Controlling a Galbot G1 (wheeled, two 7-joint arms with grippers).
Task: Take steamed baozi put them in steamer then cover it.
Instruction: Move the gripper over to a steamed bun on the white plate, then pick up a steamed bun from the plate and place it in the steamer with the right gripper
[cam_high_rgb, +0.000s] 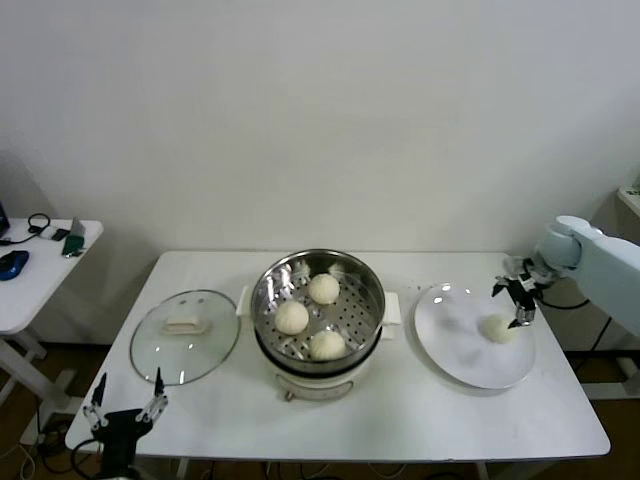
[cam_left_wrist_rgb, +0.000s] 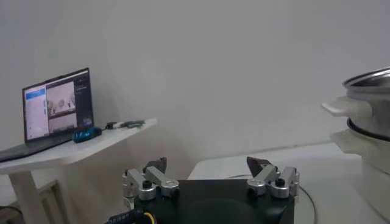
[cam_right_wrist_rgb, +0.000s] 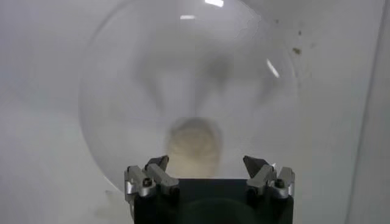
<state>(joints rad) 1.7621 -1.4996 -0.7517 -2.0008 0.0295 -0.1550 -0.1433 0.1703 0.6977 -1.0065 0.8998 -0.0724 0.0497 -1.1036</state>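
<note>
3 buns in the pot, 1 left on the plate, right gripper over it.

From your head view, the steamer (cam_high_rgb: 318, 312) sits mid-table holding 3 steamed baozi (cam_high_rgb: 323, 288); the glass lid (cam_high_rgb: 185, 335) lies flat on the table to its left. The 4th bun (cam_high_rgb: 498, 328) rests on the white plate (cam_high_rgb: 450, 350) to the right, and your right gripper (cam_high_rgb: 518, 298) hangs just above it with fingers spread wide. Your left gripper (cam_high_rgb: 126, 395) is parked high above the table's front-left corner. In the left wrist view, the left gripper (cam_left_wrist_rgb: 211, 167) stands wide apart, holding nothing, with the steamer (cam_left_wrist_rgb: 364, 128) off to one side and a laptop (cam_left_wrist_rgb: 56, 108) on a side table (cam_left_wrist_rgb: 73, 151). In the right wrist view, the right gripper (cam_right_wrist_rgb: 210, 165) gapes wide, its jaws either side of the bun (cam_right_wrist_rgb: 194, 146) on the plate (cam_right_wrist_rgb: 122, 91), not closed on it.
</note>
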